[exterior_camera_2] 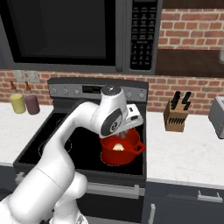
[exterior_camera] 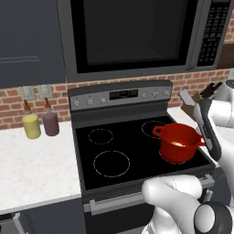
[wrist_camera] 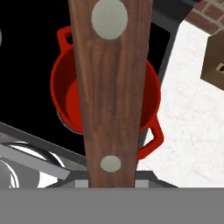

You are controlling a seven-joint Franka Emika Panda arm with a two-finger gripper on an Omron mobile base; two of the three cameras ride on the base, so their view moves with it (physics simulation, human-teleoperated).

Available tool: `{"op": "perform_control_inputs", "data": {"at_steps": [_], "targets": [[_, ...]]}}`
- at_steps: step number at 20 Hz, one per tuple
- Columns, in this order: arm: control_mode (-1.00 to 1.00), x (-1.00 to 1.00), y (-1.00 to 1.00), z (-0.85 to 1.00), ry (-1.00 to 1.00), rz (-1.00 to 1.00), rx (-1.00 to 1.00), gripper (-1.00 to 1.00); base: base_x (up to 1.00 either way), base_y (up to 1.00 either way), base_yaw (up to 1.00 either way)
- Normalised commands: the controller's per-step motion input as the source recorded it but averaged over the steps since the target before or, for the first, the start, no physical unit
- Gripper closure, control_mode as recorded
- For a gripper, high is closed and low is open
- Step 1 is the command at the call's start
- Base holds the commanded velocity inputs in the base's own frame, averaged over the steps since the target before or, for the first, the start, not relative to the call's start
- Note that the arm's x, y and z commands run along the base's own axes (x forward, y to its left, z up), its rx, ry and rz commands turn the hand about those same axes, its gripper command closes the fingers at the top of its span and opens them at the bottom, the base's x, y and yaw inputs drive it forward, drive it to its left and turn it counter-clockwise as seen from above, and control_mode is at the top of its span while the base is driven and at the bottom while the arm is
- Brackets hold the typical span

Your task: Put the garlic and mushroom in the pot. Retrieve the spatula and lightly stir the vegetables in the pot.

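Observation:
The red pot point(exterior_camera: 178, 153) point(exterior_camera_2: 120, 158) point(wrist_camera: 65, 96) stands on the stove's front right burner. A pale lump point(exterior_camera_2: 118, 148) point(exterior_camera: 179, 144) lies inside it; I cannot tell whether it is the garlic or the mushroom. My gripper point(exterior_camera_2: 127, 130) hangs just above the pot's rim, pointing down, shut on the spatula. The spatula's dark brown wooden handle point(wrist_camera: 112, 87) with two metal rivets runs up the middle of the hand view and covers my fingertips and much of the pot's inside. Its blade shows in front of the knife block in the left base view.
A wooden knife block point(exterior_camera_2: 176, 114) point(wrist_camera: 214, 65) stands on the white counter right of the stove. A yellow canister point(exterior_camera: 31, 125) and a maroon one point(exterior_camera: 50, 122) sit at the back left. A microwave point(exterior_camera: 132, 32) hangs overhead, and a toaster point(exterior_camera_2: 217, 116) is at far right.

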Motion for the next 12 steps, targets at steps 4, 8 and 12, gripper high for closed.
{"op": "perform_control_inputs", "data": {"at_steps": [4, 8, 12], "targets": [[-1.00, 0.27, -0.45, -0.24, 0.00, 0.00, -0.13, 1.00, 0.00, 0.00, 0.00], [-1.00, 0.27, -0.14, -0.09, 0.02, 0.00, -0.12, 1.00, 0.00, 0.00, 0.00], [-1.00, 0.01, -0.11, 0.00, 0.07, 0.04, -0.05, 1.00, 0.00, 0.00, 0.00]]}}
